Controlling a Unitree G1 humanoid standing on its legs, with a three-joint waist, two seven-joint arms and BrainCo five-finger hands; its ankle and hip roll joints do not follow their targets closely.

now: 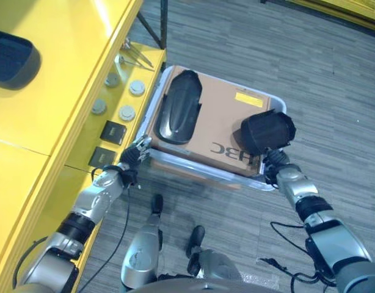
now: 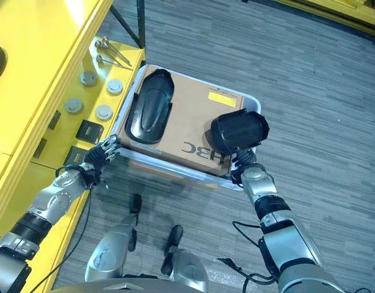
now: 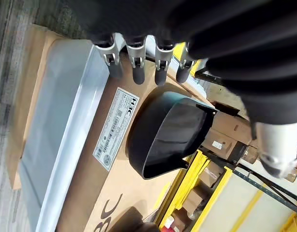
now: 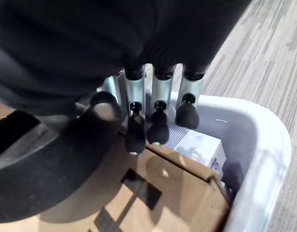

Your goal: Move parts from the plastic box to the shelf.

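Your right hand (image 2: 243, 160) at the box's near corner.
Black part (image 2: 238, 130) sits at its 12 o'clock, touching; fingers closed on it. Left hand (image 2: 101, 154) relaxed at plastic box (image 2: 251, 97).

So the plastic box (image 1: 271, 183) sits on a cardboard box just right of the shelf (image 1: 47, 116). A cardboard carton sits in the plastic box, with one part (image 1: 179, 107) on its left end and another part (image 1: 267, 131) at its right near corner. Round discs (image 1: 127, 112) and bolts (image 1: 132, 56) lie on the shelf ledge beside the box.
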